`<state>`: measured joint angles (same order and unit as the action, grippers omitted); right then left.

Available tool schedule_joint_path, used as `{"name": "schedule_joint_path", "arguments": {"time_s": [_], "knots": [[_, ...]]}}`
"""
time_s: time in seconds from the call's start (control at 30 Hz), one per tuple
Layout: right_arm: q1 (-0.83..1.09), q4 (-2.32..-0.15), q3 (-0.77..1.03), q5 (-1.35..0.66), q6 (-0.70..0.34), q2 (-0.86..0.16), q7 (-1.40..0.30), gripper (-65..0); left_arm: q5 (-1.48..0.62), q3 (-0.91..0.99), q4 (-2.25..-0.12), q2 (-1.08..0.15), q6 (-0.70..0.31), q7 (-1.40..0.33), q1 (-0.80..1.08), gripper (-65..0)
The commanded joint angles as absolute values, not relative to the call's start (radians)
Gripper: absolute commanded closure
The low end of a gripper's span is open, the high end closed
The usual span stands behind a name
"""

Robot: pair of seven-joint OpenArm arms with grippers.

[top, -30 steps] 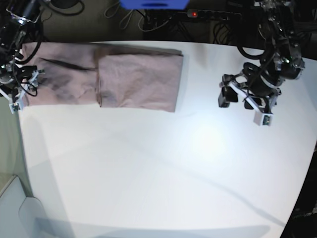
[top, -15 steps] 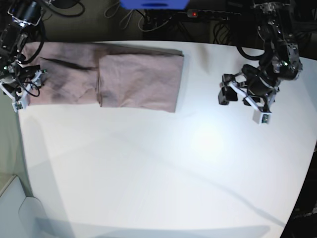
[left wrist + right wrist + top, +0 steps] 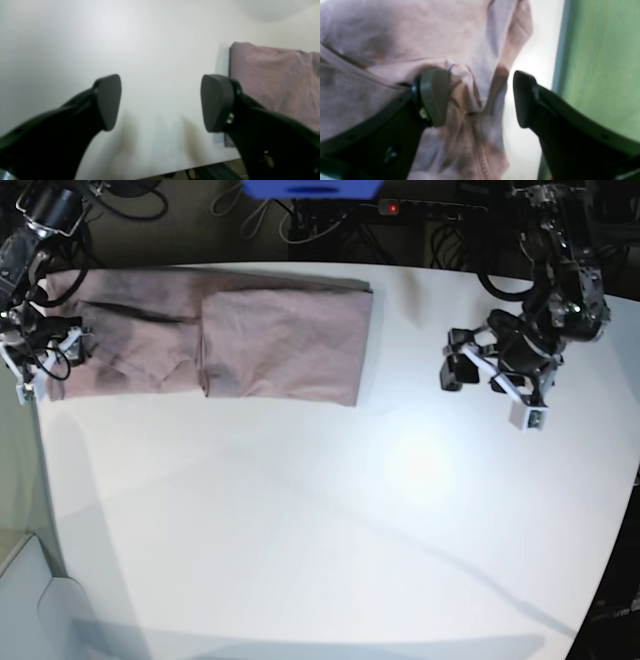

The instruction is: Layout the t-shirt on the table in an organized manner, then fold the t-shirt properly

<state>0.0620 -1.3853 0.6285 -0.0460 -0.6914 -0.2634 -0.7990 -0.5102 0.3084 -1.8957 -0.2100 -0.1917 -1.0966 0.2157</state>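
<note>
Along the far edge of the tabletop (image 3: 300, 520), in the base view, the t-shirt (image 3: 215, 332) lies as a long folded band running from the far left corner toward the middle. One half is doubled over into a neat rectangle; the other, by the left edge, is flatter but creased. The right hand (image 3: 38, 365) sits at that left end, over the cloth by the tabletop's edge. The left hand (image 3: 490, 375) hovers near the right edge, well apart from the shirt.

In the left wrist view, the left hand (image 3: 160, 102) stands wide open over bare tabletop (image 3: 75, 45), holding nothing. The folded edge of the t-shirt (image 3: 272, 75) shows off to one side, beyond one finger.

In the right wrist view, the right hand (image 3: 481, 97) is also spread wide, with rumpled cloth of the t-shirt (image 3: 395, 35) between and under its fingers. One finger seems to touch the fabric, though blur leaves this unsure; nothing is pinched. A stitched hem runs just below.

The cloth looks light, limp and easily dragged, so it would likely bunch if pushed. The bunched corner near the hem, at the left edge, seems the best place to grip: a doubled layer should hold better.
</note>
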Motion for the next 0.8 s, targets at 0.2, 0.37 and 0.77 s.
{"name": "schedule_joint_path", "arguments": {"time_s": [0.2, 0.37, 0.77], "knots": [[0.068, -1.449, 0.634, 0.005, -0.698, -0.268, -0.848, -40.6, -0.521, 0.311, -1.911, -0.216, -0.194, -1.081, 0.206, -47.7], [0.068, -1.529, 0.65, 0.004, -0.698, -0.268, -0.848, -40.7, -0.521, 0.311, -1.911, -0.216, -0.194, -1.081, 0.206, -47.7], [0.056, -1.612, 0.682, 0.002, -0.698, -0.265, -0.958, -40.8, -0.521, 0.311, -1.911, -0.216, -0.194, -1.079, 0.205, -47.7]]}}
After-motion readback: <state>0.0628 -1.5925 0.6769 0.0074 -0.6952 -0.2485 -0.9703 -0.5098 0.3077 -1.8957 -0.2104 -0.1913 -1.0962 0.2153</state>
